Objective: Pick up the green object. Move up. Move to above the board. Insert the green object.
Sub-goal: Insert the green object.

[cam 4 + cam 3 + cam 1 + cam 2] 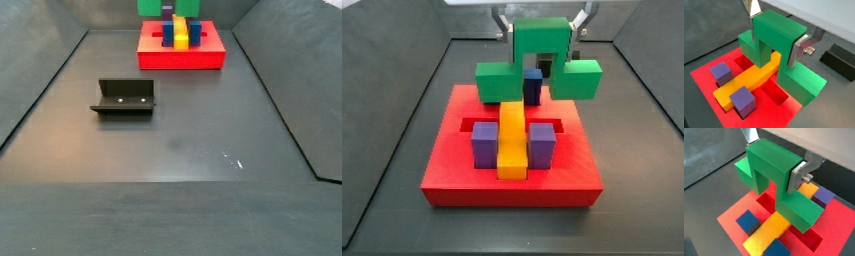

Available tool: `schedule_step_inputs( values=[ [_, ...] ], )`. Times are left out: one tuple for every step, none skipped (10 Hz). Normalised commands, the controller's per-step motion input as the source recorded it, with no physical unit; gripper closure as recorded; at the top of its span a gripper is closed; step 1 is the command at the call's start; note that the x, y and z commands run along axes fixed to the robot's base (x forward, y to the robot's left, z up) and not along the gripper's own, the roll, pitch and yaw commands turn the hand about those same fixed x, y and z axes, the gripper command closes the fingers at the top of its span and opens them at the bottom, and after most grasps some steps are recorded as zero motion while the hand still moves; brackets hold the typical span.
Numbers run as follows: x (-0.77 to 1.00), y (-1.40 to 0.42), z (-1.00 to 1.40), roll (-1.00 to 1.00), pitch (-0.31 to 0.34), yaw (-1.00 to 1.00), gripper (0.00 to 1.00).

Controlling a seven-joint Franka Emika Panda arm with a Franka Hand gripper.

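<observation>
A dark, walled workspace floor [174, 140] fills the scene. In a side view, the fixture [124, 98] stands on the floor at the left, well apart from everything else. To its right and farther back sits the board [182, 56], a flat red slab.

On the board [449, 165], a side view shows a purple block [485, 146] at the left, touching the yellow bar [512, 135] that runs down the middle, and a second purple block [543, 144] touching the bar's right side. A dark blue block [533, 86] stands at the far end of the bar.

The arch [539, 62] (the bright green piece) is held in the air over the far part of the board, its raised middle block uppermost and its two lower side blocks spread left and right. In both wrist views it hangs above the yellow bar without touching the board.

The gripper [777, 31] is above the board, clamped on the arch's [777, 47] raised middle block. Its silver fingers [799, 175] press the block's two opposite faces. In a wrist view, the fixture's dark edge [841, 61] shows on the floor beyond the arch.
</observation>
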Motion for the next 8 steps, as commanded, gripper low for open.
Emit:
schedule_step_inputs(
  values=[
    [0.0,0.17,0.0,-0.27,0.0,0.0,1.0],
    [-0.08,0.09,0.0,-0.24,0.0,0.0,1.0],
    [-0.14,0.0,-0.22,-0.15,0.0,0.0,1.0],
    [-0.17,0.0,-0.3,-0.12,-0.013,0.0,1.0],
    [-0.13,0.0,-0.31,-0.09,-0.004,0.03,1.0],
    [-0.12,0.0,-0.34,-0.07,0.0,0.01,1.0],
    [-0.19,0.0,-0.28,-0.08,0.0,0.0,1.0],
    [-0.15,0.0,0.0,-0.16,0.0,0.01,1.0]
  ],
)
